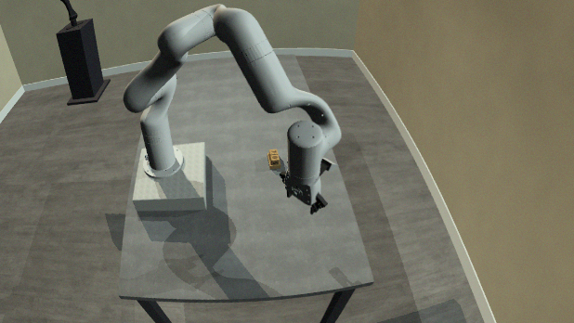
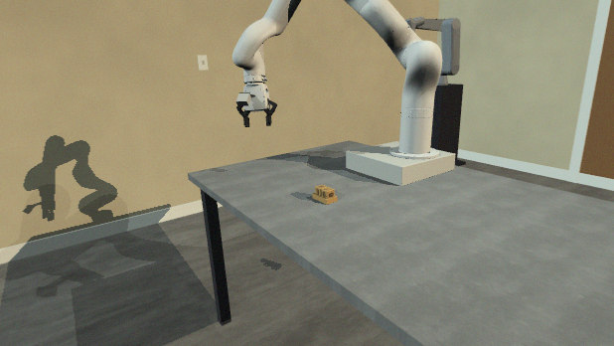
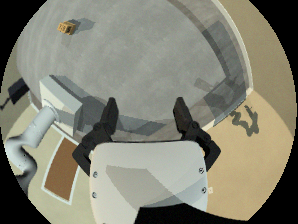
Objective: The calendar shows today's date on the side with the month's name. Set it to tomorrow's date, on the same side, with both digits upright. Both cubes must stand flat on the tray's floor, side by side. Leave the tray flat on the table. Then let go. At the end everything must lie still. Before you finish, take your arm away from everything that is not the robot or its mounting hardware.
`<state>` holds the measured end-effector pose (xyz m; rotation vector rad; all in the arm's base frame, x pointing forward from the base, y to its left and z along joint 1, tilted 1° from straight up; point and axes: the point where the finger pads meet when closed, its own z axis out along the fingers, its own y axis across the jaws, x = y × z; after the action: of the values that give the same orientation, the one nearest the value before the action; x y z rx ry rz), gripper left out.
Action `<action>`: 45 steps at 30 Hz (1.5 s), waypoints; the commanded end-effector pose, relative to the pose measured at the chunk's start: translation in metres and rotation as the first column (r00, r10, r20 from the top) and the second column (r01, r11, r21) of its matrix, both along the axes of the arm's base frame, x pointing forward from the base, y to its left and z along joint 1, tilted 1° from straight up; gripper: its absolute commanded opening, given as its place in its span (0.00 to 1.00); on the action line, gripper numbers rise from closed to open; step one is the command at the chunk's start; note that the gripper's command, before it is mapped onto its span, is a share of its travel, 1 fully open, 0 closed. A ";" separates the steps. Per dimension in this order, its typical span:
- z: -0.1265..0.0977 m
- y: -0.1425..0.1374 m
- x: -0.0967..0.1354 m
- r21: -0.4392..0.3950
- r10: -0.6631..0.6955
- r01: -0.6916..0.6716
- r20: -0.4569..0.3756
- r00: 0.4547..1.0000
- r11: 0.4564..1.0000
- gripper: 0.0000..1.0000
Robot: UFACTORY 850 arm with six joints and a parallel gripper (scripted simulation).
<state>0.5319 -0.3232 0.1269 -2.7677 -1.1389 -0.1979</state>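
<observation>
The small wooden calendar (image 2: 325, 194), a tan tray with two cubes standing side by side in it, sits flat on the grey table. It also shows in the top view (image 1: 273, 160), partly behind my wrist, and far off at the upper left of the wrist view (image 3: 67, 27). The digits are too small to read. My gripper (image 2: 256, 115) is open and empty, high above the table near its far edge and well apart from the calendar. It also shows in the top view (image 1: 317, 204) and in the wrist view (image 3: 145, 129).
My arm's base stands on a pale block (image 2: 399, 165) on the table. A dark pedestal (image 1: 81, 60) stands on the floor behind. A wall runs close along the table's far edge.
</observation>
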 end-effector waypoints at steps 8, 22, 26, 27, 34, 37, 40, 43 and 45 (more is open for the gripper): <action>-0.025 0.162 0.014 -0.085 0.348 -0.351 -0.043 0.936 0.933 1.00; -0.048 0.328 -0.026 -0.142 0.652 -0.654 -0.069 0.755 0.743 1.00; -0.054 0.370 -0.048 -0.156 0.733 -0.734 -0.074 0.676 0.661 1.00; -0.054 0.370 -0.048 -0.156 0.733 -0.734 -0.074 0.676 0.661 1.00; -0.057 0.391 -0.062 -0.162 0.774 -0.774 -0.076 0.628 0.612 1.00; -0.057 0.391 -0.062 -0.162 0.774 -0.774 -0.076 0.628 0.612 1.00; -0.057 0.391 -0.062 -0.162 0.774 -0.774 -0.076 0.628 0.612 1.00; -0.057 0.391 -0.062 -0.162 0.774 -0.774 -0.076 0.628 0.612 1.00; -0.057 0.391 -0.062 -0.162 0.774 -0.774 -0.076 0.628 0.612 1.00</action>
<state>0.4696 0.0676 0.0696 -2.0909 -2.3189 0.0171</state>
